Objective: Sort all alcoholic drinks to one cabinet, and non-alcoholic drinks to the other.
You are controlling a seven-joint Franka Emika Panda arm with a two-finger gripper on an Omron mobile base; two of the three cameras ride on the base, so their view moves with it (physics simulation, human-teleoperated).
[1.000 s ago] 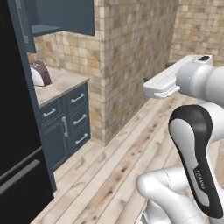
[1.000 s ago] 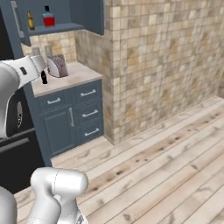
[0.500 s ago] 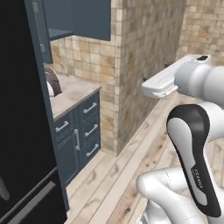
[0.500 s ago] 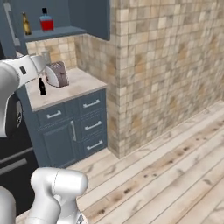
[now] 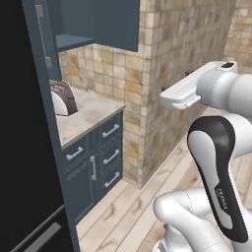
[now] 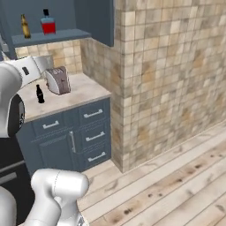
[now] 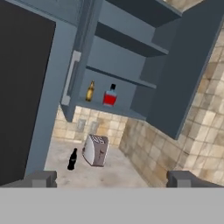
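While the arm (image 5: 216, 147) rises in front of the tiled wall (image 6: 167, 75), its gripper (image 7: 112, 178) is released, the two fingertips (image 7: 40, 178) standing wide apart with nothing between them, well short of the cabinet.

The tall black fridge (image 5: 24, 147) stands at the counter's left end. Above the counter (image 6: 84, 90), the blue wall cabinet (image 7: 131, 57) is open, its door (image 7: 192, 74) swung out to the right in the hand view.

On the cabinet's lowest shelf (image 6: 48, 36) the two alcoholic drinks stand upright, near each other but apart: the red bottle (image 6: 47, 23) with its black cap toward the right, the beer bottle (image 6: 25, 26) toward the left, both set back from the shelf's front edge.

Under the shelf, the toaster (image 6: 58, 80) sits near the counter's back edge, by the tiled backsplash. The cola bottle (image 6: 39, 94) stands upright on the counter, left of the toaster and nearer the front edge, apart from it.

Below the counter are blue drawers (image 6: 92, 132) with pale handles.
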